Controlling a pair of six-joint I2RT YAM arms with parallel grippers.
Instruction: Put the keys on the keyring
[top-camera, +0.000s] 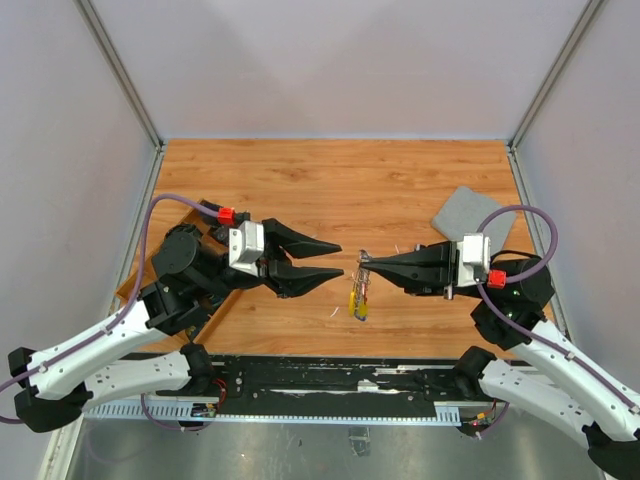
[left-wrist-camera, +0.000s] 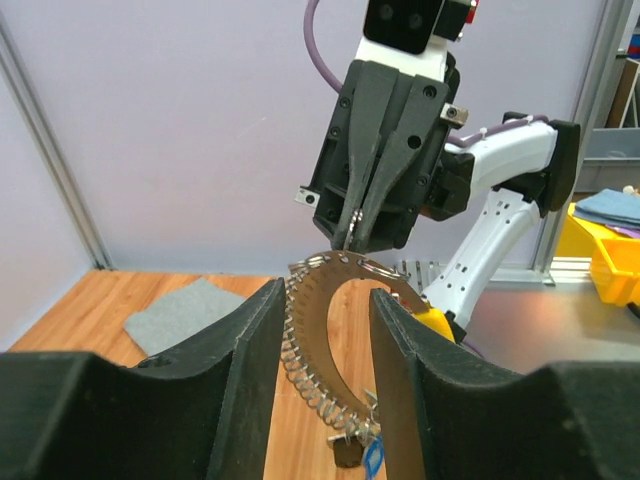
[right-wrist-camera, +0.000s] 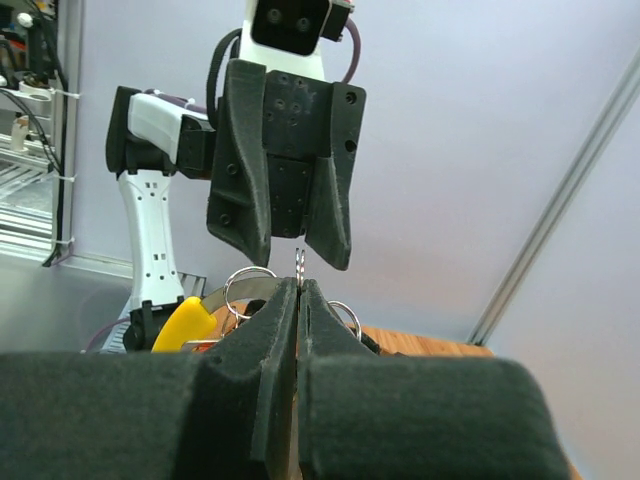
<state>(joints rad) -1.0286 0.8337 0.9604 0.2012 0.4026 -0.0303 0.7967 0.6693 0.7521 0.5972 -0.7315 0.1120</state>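
The keyring (left-wrist-camera: 318, 266) is pinched by its rim in the right pincer (top-camera: 366, 262), which is pressed together on it above the desk (top-camera: 300, 180). The keys (top-camera: 357, 302) and beaded chain (left-wrist-camera: 298, 350) hang beneath, while the left pincer (top-camera: 341, 258) is spread just beside the ring, apart from it, with nothing seen in it. For the threading judged to be in hand, the ring is best kept steady and approached slowly, so the dangling cluster is not knocked. Open room is left toward the desk's back; the grey cloth (top-camera: 465, 214) and side wall (top-camera: 590, 200) lie nearer the right arm.
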